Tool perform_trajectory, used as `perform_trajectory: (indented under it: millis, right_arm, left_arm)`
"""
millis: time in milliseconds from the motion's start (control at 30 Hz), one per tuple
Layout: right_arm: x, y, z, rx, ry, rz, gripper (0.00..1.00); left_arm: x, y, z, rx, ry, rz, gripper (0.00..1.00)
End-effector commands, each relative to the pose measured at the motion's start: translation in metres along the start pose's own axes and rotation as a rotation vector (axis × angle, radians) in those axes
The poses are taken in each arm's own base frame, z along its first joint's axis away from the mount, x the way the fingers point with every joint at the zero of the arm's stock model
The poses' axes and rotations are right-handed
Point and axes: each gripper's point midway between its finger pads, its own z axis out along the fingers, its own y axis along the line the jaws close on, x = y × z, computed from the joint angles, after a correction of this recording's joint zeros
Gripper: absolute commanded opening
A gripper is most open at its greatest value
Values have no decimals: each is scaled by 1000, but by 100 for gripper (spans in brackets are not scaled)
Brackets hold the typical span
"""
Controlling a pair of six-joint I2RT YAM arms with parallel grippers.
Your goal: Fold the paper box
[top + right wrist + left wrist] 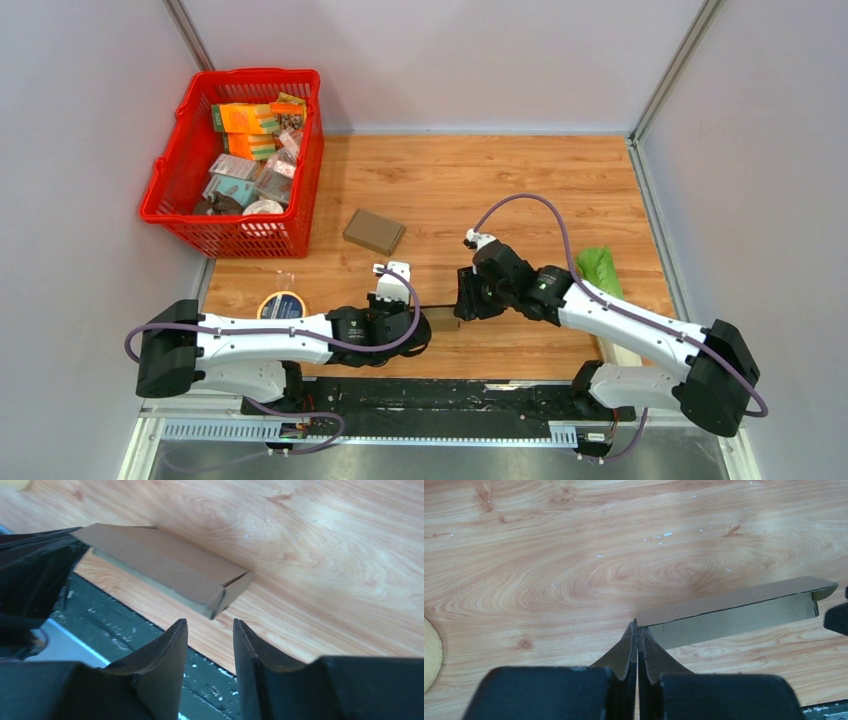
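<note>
A long, flat brown paper box (734,611) is at the near edge of a wooden tabletop (480,190), between two robot arms. The left gripper (637,627) is pinched tight on one corner of the box, its fingers pressed together with the cardboard edge at their tips. The right gripper (210,622) faces the box's opposite end, its jaws a narrow way apart and holding nothing, the tips just short of the box. Farther back lie a smaller brown cardboard box (374,231) and a red plastic basket (240,238) of packaged goods
</note>
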Motion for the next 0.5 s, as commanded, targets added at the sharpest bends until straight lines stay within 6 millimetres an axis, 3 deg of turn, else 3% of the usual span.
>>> perform_trajectory:
  millis: [0,133,200,233,400,467]
  right_arm:
    - [-16,34,-25,-153,-45,83,44]
    - [-16,41,-29,-190,-31,251,66]
    - [-15,38,-29,-188,0,438,85]
    - [-5,32,-22,-172,36,532,98]
    - [-4,38,-17,-342,141,990,100]
    - [-7,31,-12,-360,114,1061,100]
  left_arm:
    - [12,8,-1,-9,40,33,0]
    - [12,6,-1,-5,40,33,0]
    - [13,6,-1,-5,42,33,0]
    - [12,6,-1,-4,41,30,0]
    - [12,6,-1,-3,37,20,0]
    - [12,5,-1,-4,37,16,0]
